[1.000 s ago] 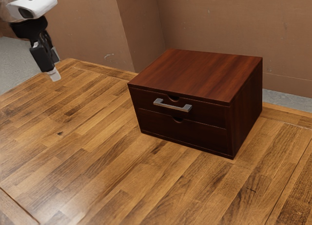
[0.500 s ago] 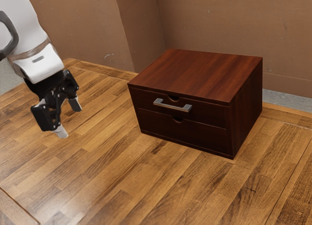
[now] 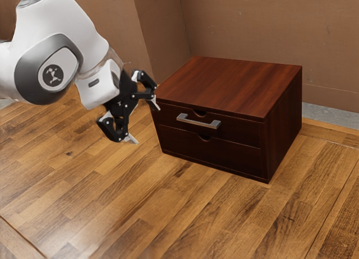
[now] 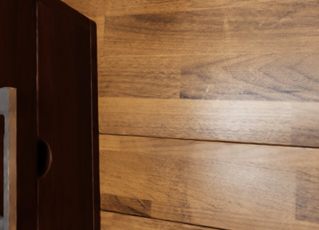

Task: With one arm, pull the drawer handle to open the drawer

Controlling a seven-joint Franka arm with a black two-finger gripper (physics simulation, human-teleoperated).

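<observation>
- In the wrist view the handle (image 4: 6, 155) is cut by the picture's edge, next to a strip of the cabinet (image 4: 60, 115) front.
- The drawers' insides are hidden: the top drawer (image 3: 238, 128) and the bottom drawer (image 3: 224, 151) both sit flush with the front.
- The gripper (image 3: 144, 123) hangs with its fingers spread wide and holds nothing. It is just off the cabinet's front corner at the exterior view's left, apart from the handle (image 3: 198, 121) on the top drawer.
- The wooden table (image 3: 112, 203) lies under the gripper and the cabinet.

One cabinet (image 3: 227, 85), two drawers (image 3: 241, 129), apparently one handle (image 3: 198, 121).
</observation>
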